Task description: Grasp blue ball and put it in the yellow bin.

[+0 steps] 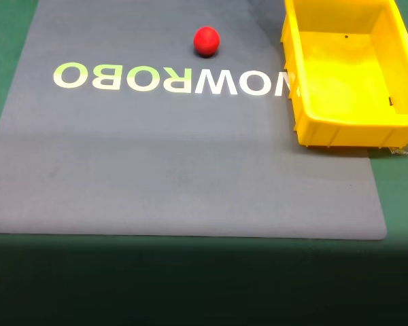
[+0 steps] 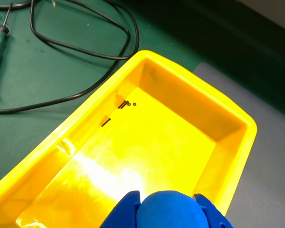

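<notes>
The small matte blue ball (image 2: 170, 211) sits clamped between my blue gripper's (image 2: 167, 209) two fingers, hanging above the open inside of the large bright yellow plastic bin (image 2: 237, 114). The grasp and carry look done; only the release is left. A red ball (image 1: 206, 41) rests on the grey mat (image 1: 177, 170), well apart.

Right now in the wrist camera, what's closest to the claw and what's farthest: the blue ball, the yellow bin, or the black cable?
In the wrist view, nearest first:
1. The blue ball, held between the blue fingers of the claw at the bottom edge.
2. The yellow bin, open just beneath the ball.
3. The black cable, looped on the green surface past the bin, upper left.
</notes>
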Robot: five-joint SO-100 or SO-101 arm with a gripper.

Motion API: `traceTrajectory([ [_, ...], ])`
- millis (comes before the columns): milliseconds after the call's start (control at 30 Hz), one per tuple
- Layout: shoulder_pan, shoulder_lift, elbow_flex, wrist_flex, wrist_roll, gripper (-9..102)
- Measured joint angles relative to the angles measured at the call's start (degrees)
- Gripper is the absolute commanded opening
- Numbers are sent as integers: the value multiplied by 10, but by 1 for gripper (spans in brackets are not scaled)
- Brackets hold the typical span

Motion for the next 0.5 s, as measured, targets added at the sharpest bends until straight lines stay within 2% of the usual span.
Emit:
traceTrajectory([
  [233, -1, -5, 0, 0, 6, 0],
  [267, -1, -5, 0, 0, 6, 5],
  [400, -1, -5, 0, 0, 10, 42],
  [500, 0, -5, 0, 0, 13, 46],
])
